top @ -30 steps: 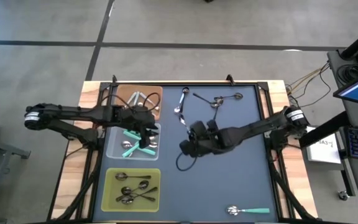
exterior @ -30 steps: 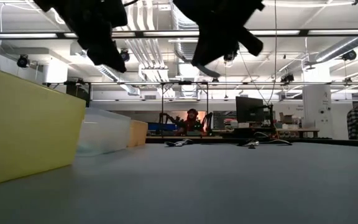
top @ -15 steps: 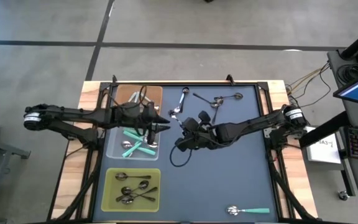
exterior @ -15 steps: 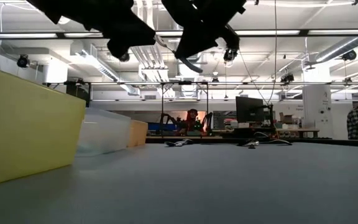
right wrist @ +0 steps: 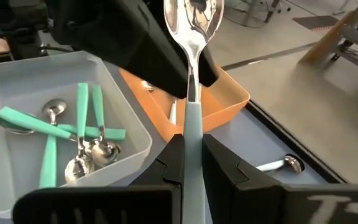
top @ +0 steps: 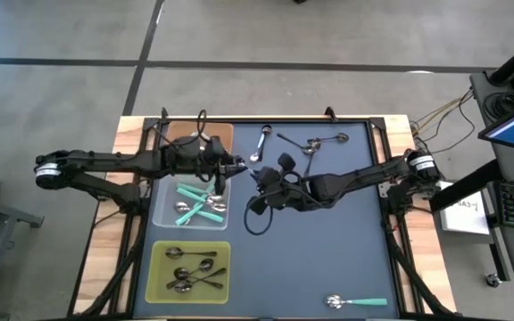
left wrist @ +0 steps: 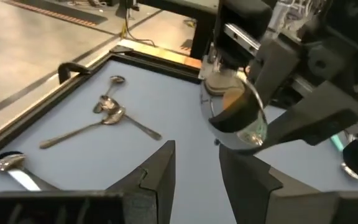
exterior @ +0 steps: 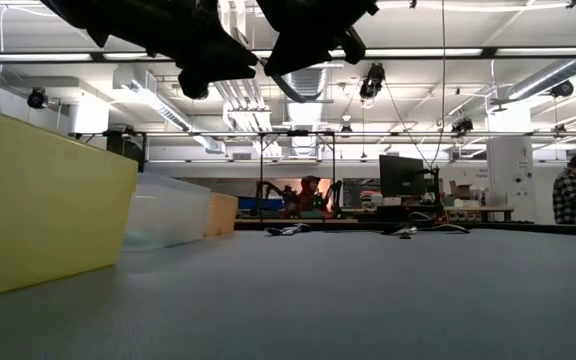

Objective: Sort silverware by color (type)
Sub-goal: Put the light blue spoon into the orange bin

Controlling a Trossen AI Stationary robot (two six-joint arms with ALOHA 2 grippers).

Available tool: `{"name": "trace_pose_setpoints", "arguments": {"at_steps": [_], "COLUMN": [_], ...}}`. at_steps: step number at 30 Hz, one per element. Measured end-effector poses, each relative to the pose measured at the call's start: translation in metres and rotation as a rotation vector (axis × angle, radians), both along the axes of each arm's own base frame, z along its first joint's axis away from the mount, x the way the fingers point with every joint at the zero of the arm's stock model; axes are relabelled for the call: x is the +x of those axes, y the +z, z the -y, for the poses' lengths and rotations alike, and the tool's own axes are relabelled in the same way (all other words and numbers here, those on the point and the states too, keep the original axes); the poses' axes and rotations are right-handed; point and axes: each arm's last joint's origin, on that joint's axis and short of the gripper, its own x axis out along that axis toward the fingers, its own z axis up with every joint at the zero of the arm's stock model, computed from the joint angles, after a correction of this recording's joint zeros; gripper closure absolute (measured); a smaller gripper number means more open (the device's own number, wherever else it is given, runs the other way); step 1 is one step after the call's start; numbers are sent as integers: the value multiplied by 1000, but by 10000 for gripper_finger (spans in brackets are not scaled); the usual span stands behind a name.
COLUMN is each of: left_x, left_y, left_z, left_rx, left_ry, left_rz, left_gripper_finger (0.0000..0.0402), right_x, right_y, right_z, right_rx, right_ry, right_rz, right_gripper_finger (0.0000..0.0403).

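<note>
1. High view first: my right gripper (top: pixel 259 178) is up over the mat just right of the clear tray (top: pixel 163 214), and my left gripper (top: pixel 236 167) is almost touching it.
2. My right fingers are closed on the pale grey-blue handle of a spoon (right wrist: pixel 192 37), bowl end sticking out toward my left gripper.
3. My left fingers (left wrist: pixel 160 174) have a narrow gap and hold nothing yet (I think I am about to pass the spoon over).
4. Done so far: teal spoons lie in the clear tray, dark spoons in the yellow-green tray (top: pixel 157 276), and some silver ones in the orange tray (top: pixel 178 134).
5. Left to do: some loose spoons (top: pixel 310 144) at the far side, and one teal spoon (top: pixel 357 302) at the near right corner.
</note>
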Motion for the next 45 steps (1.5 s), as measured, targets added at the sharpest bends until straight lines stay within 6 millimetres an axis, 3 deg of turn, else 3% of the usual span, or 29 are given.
{"name": "trace_pose_setpoints", "arguments": {"at_steps": [12, 16, 21, 29, 35, 40, 45], "left_x": [2, 3, 3, 1, -11, -34, -61], "left_y": [8, 9, 8, 3, -8, -21, -30], "left_z": [0, 0, 0, -4, -30, -65, -96], "left_rx": [-28, -16, -22, -27, 60, 111, 202], "left_ry": [-36, -38, -35, -21, 105, 264, 487], "left_rz": [84, 98, 91, 35, -108, -309, -519], "left_gripper_finger": [297, 323, 388, 399, 400, 400, 400], "right_x": [3, 4, 4, 3, -14, -38, -58], "right_y": [4, 6, 5, 5, 6, 0, -14], "right_z": [3, 3, 3, 11, 12, 10, -6], "right_rx": [-76, -74, -56, 121, 255, 570, 802], "right_ry": [45, 57, 55, -51, -91, -179, -317], "right_rz": [-12, 3, 10, 118, 58, -59, -239], "right_gripper_finger": [380, 380, 380, 361, 323, 304, 307]}}
